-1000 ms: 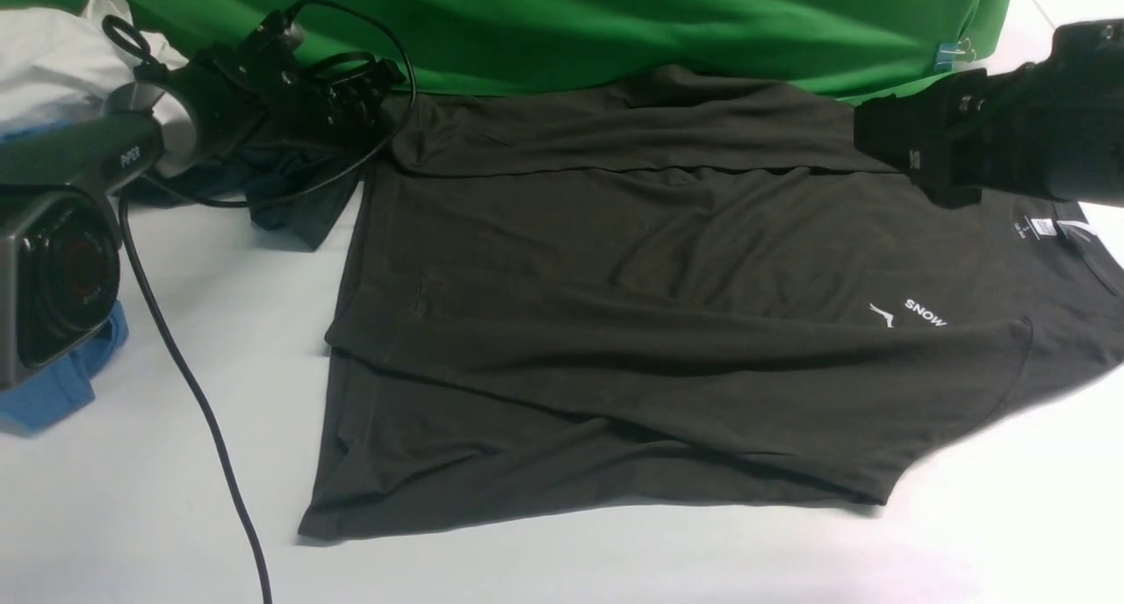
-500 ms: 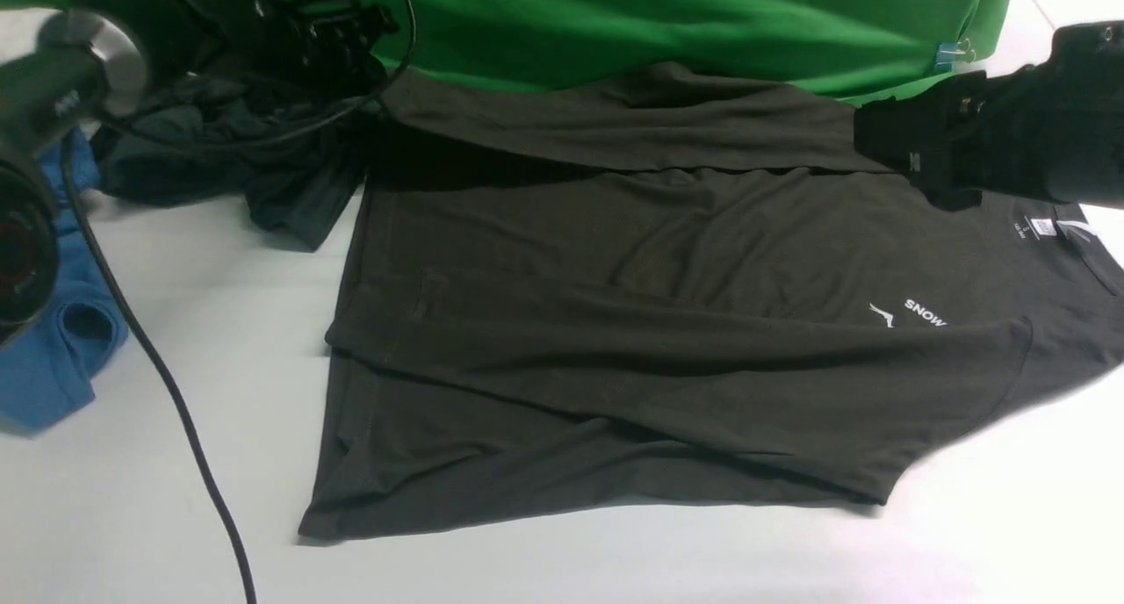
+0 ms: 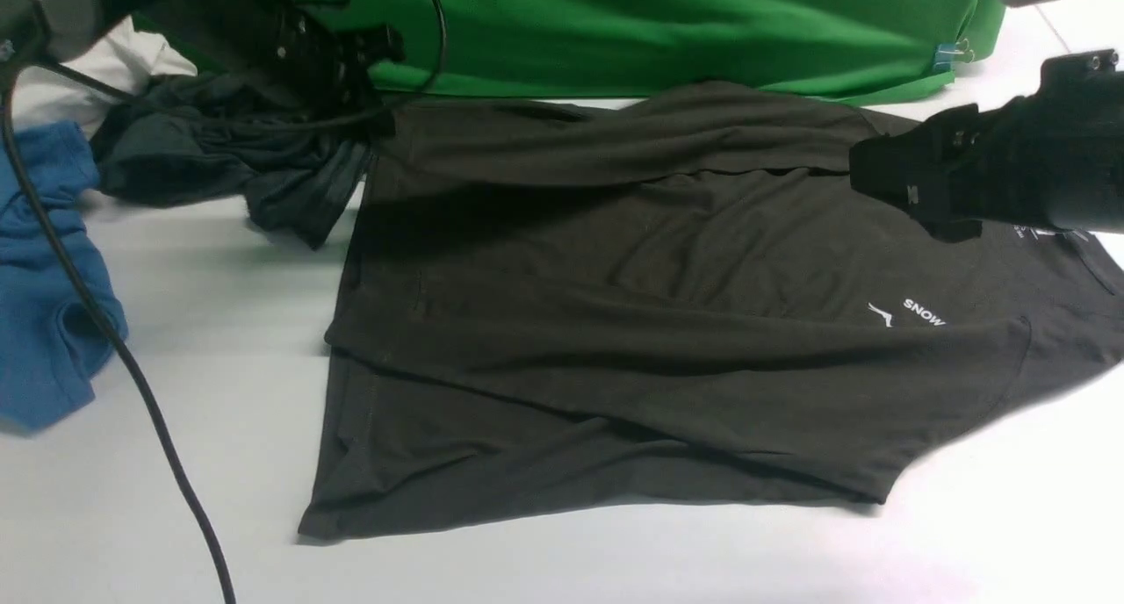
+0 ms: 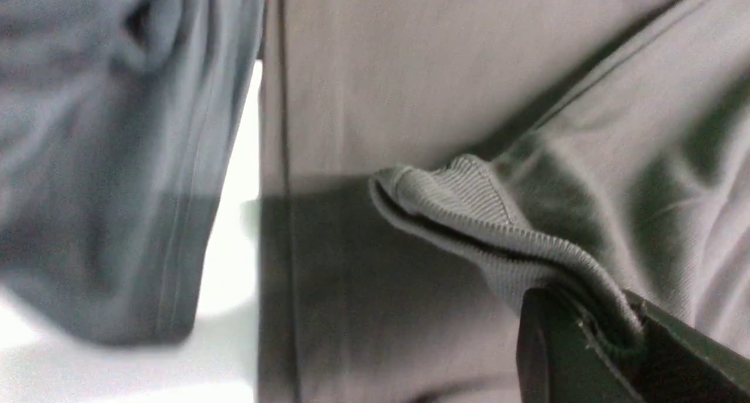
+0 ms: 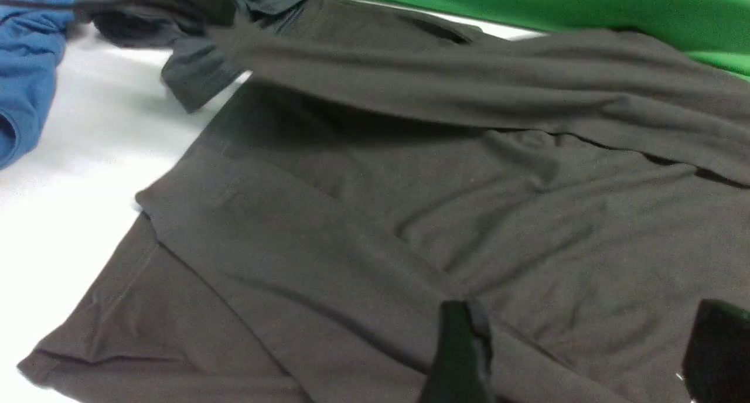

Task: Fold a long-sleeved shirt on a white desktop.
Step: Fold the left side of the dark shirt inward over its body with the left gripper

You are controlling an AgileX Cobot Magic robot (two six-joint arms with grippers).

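Your left pincer [image 3: 373, 46] sits high at the far left in the front view, clamped shut on the far sleeve of the long-sleeved shirt [image 3: 667, 323], which hangs raised above the body. The shirt lies spread across the middle of the white worktop [image 3: 158, 341], collar to the right, hem to the left. Your right pincer [image 3: 913, 183] hovers over the collar end, holding nothing. A teal-grey garment [image 3: 219, 161] and a blue garment [image 3: 44, 305] lie at the far left, a green cloth [image 3: 659, 25] behind.

Left wrist view: the fingers [image 4: 556, 350] pinch the ribbed cuff [image 4: 463, 204].

Right wrist view: your fingers [image 5: 460, 356] stand wide apart above the shirt, gripping nothing.
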